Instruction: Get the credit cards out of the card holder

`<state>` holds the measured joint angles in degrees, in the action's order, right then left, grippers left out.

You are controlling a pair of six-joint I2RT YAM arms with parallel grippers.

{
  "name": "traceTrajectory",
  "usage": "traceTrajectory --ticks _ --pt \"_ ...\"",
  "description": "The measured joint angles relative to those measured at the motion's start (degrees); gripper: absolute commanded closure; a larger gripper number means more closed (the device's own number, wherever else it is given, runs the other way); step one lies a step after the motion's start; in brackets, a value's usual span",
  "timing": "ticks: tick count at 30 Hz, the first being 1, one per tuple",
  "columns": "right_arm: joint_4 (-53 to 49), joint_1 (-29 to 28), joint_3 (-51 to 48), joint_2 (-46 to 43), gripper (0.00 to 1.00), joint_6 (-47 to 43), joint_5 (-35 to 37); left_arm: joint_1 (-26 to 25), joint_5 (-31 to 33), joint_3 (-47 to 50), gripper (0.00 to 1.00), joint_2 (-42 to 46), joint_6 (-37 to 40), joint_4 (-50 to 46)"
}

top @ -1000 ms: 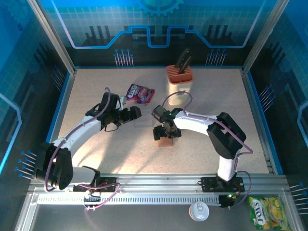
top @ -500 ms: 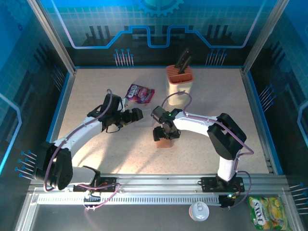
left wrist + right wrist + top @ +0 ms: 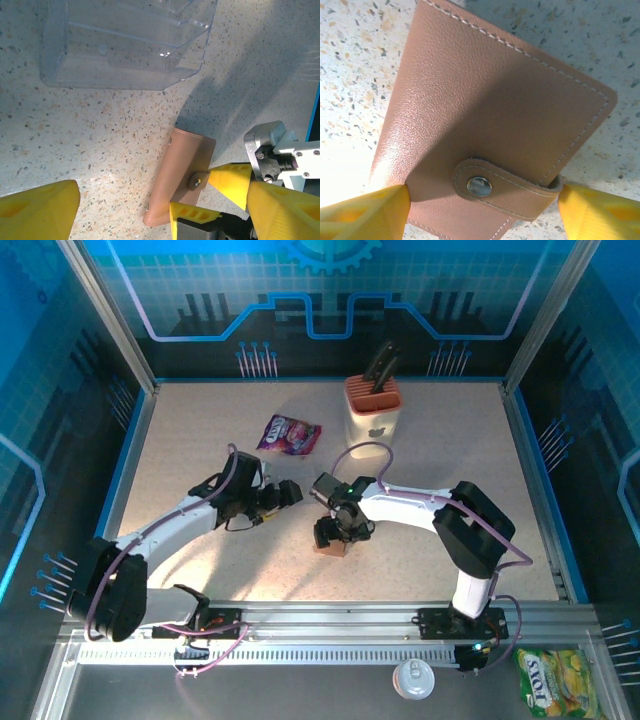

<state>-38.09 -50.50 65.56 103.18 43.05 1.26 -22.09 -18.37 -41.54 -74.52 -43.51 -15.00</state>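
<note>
From where I sit, the wallet [image 3: 490,115] lies flat on the table [image 3: 180,440], about mid-table and a little toward the arms. It is folded shut, with its strap [image 3: 520,192] wrapped over the edge and the snap [image 3: 479,185] fastened. Brown outer leather is what I can see of it.

The right gripper [image 3: 334,533] is down over the wallet. On its wrist camera the yellow fingers [image 3: 362,215] stand one at each long edge, at the strap end. One meets the left edge and the other sits right at the fold of the strap. I cannot tell whether they are squeezing it or only resting against it. The wallet looks flat on the surface, not lifted.

The left gripper [image 3: 287,491] hangs just to the left of the right one, pointing toward the wallet. Its jaws are spread wide with nothing between them. On its wrist camera its fingers [image 3: 40,212] sit at the two bottom corners, well apart. The wallet and the right gripper's yellow tips show between them, lower in the frame.

A clear tray [image 3: 125,45] sits on the table just beyond the wallet, apart from it. I can barely make it out from overhead.

Further back, a purple packet [image 3: 290,433] lies flat behind the left gripper. A knife block [image 3: 373,408] stands upright near the back edge, with dark handles sticking out of its orange top. Both are well apart from the wallet
</note>
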Motion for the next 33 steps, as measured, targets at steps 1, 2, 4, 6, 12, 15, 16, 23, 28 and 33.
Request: traceTrajectory --ticks 1,2,4,6,12,15,16,23,28,33 --pt "0.0 0.0 0.0 0.0 0.21 0.0 0.0 -0.3 0.0 0.1 0.14 0.0 -0.4 0.2" --pt "0.0 0.0 0.0 0.0 0.21 -0.1 0.0 -0.7 0.0 0.2 0.15 0.0 -0.8 0.3" --pt "0.0 0.2 -0.1 -0.1 0.20 -0.5 0.0 -2.1 0.0 0.2 0.15 0.0 -1.5 0.5" --pt "0.1 0.6 -0.7 -0.3 0.20 -0.6 0.0 -3.4 -0.2 0.2 0.16 -0.1 -1.8 0.9" --pt "0.0 3.7 -3.6 -3.0 0.21 -1.5 0.1 -6.3 -0.6 0.3 0.19 -2.4 -3.1 1.9" --pt "-0.1 4.8 -4.4 -4.1 0.22 -2.2 0.2 -7.8 -0.6 0.3 0.22 -3.7 -3.2 2.1" --pt "-0.1 5.0 -4.5 -4.4 0.22 -2.4 0.2 -8.2 -0.6 0.3 0.23 -4.0 -3.3 2.0" --pt "0.0 6.4 -5.9 -7.1 0.25 -3.1 0.2 -11.1 -1.2 -0.7 0.39 -7.5 -4.7 2.3" --pt "0.1 8.0 -7.3 -8.3 0.29 -3.2 -0.2 -12.8 -2.0 -2.1 0.53 -10.1 -5.2 2.6" --pt "0.2 9.0 -8.1 -9.1 0.37 -3.2 -1.4 -13.7 -2.8 -3.0 0.66 -13.0 -6.0 3.8"
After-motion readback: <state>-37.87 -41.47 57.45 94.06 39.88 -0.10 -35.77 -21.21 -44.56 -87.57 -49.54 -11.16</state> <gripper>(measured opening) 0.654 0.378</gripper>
